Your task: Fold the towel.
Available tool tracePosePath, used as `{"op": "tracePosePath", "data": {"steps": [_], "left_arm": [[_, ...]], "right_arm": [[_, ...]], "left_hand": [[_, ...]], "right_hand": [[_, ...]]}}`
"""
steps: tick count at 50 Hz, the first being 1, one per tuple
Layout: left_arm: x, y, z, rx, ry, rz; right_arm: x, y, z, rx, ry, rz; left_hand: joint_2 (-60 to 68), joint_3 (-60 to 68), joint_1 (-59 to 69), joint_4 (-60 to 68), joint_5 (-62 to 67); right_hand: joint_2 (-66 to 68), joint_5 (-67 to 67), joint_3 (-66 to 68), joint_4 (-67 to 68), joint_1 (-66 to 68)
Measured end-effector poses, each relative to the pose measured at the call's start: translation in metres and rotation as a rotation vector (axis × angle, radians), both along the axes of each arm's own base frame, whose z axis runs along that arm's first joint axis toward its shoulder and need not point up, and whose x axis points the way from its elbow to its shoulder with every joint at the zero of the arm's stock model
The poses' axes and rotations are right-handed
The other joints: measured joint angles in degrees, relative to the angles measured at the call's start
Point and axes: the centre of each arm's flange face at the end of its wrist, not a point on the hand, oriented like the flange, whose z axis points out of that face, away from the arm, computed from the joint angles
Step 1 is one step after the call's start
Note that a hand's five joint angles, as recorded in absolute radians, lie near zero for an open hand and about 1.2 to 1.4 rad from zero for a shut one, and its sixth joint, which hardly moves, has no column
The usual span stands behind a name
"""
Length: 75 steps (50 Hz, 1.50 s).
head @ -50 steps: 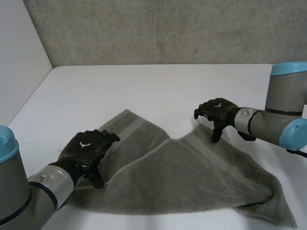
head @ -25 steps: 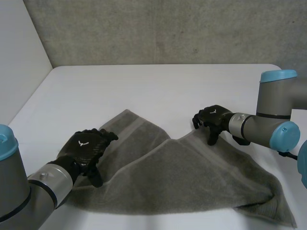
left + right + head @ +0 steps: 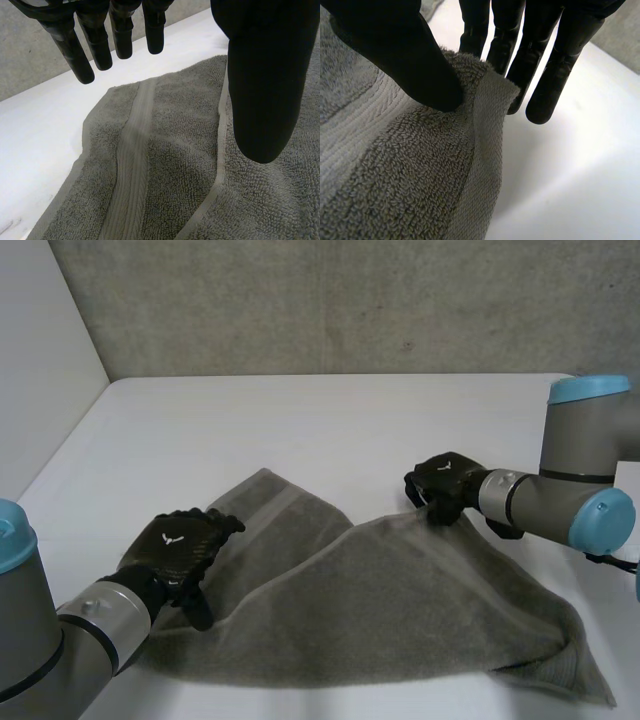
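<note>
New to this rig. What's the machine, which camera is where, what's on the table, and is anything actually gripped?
It is a robot with two arms at a white table, and each arm ends in a black hand. The wide picture comes from a camera between and behind the arms, looking down. The other two come from a camera on each wrist, looking along that hand's palm.

A grey towel lies on the table, partly folded over itself. The right hand pinches a far corner of it between thumb and fingers. The left hand is over the towel's other end with its fingers straight, gripping nothing.
</note>
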Motion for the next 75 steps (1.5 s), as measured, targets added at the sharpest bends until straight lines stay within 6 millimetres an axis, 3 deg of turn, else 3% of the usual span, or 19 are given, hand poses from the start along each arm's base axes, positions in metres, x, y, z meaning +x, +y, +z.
{"op": "tracePosePath", "data": {"steps": [14, 24, 42, 62, 69, 75], "left_arm": [[0.006, -0.004, -0.003, 0.010, -0.006, 0.029], [0.033, -0.030, -0.007, 0.044, -0.005, 0.134], [0.062, -0.047, -0.045, 0.229, -0.140, 0.175], [0.080, -0.081, -0.037, 0.124, -0.118, 0.263], [0.081, -0.084, -0.040, 0.140, -0.120, 0.261], [0.080, -0.083, -0.049, 0.174, -0.129, 0.251]], "right_arm": [[-0.012, 0.013, 0.030, -0.016, -0.048, -0.037], [-0.061, -0.001, 0.075, -0.158, -0.205, -0.231], [-0.074, 0.025, 0.059, -0.066, -0.232, -0.189], [-0.079, 0.037, 0.058, -0.057, -0.235, -0.163], [-0.079, 0.037, 0.058, -0.065, -0.230, -0.160], [-0.079, 0.035, 0.060, -0.075, -0.230, -0.159]], "left_hand": [[0.04, 0.02, 0.03, 0.02, 0.06], [0.76, 0.73, 0.69, 0.72, 0.90], [3.51, 3.47, 3.52, 3.52, 3.63], [5.69, 5.66, 5.76, 5.64, 5.84], [14.19, 14.16, 14.43, 14.20, 14.21], [35.11, 35.03, 35.63, 35.07, 35.07]], "right_hand": [[0.00, 0.74, 0.24, 0.21, 0.00], [0.00, 0.80, 0.24, 0.21, 0.00], [0.00, 1.07, 0.24, 0.21, 0.00], [0.00, 1.08, 0.24, 0.21, 0.00], [0.00, 1.08, 0.24, 0.21, 0.00], [0.00, 1.11, 0.24, 0.21, 0.00]]}}
